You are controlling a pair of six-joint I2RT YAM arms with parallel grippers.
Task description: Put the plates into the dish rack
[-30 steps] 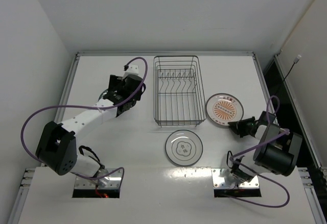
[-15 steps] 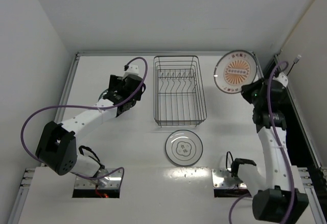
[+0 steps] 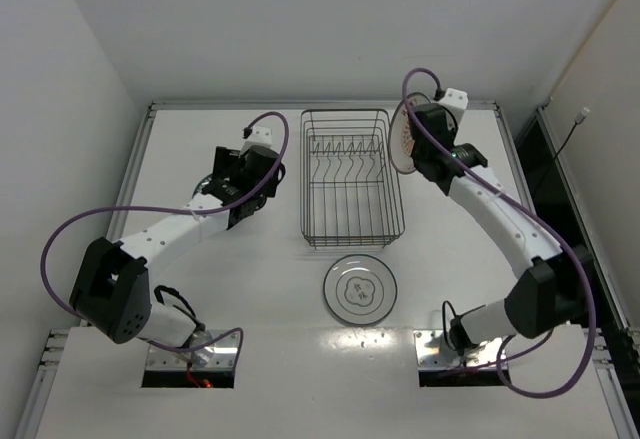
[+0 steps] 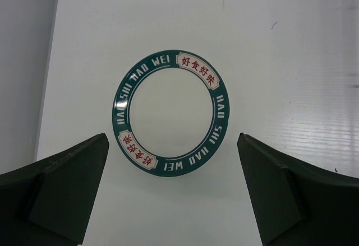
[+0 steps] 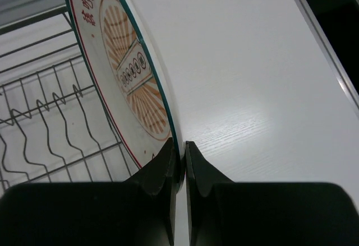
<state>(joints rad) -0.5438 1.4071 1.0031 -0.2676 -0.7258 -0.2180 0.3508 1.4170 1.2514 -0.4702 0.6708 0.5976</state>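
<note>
The dark wire dish rack [image 3: 350,181] stands empty in the middle of the table. My right gripper [image 3: 422,149] is shut on the rim of a white plate with an orange sunburst and a reddish and teal rim [image 3: 404,137]. It holds the plate on edge, above the table, beside the rack's far right corner. The right wrist view shows the fingers [image 5: 183,162] pinching that plate [image 5: 126,72] next to the rack's tines [image 5: 45,117]. A dark-ringed plate [image 3: 360,288] lies flat in front of the rack. My left gripper [image 4: 174,201] is open above a teal-ringed plate [image 4: 170,111].
The table has a raised rim along its back edge [image 3: 320,105] and sides. White walls stand behind and to the left. In the top view the left arm [image 3: 225,184] hides most of the teal-ringed plate, left of the rack.
My right gripper lifted the sunburst plate off the table right of the rack, carried it to the back and then left, and turned it on edge beside the rack. The left arm stayed still.
</note>
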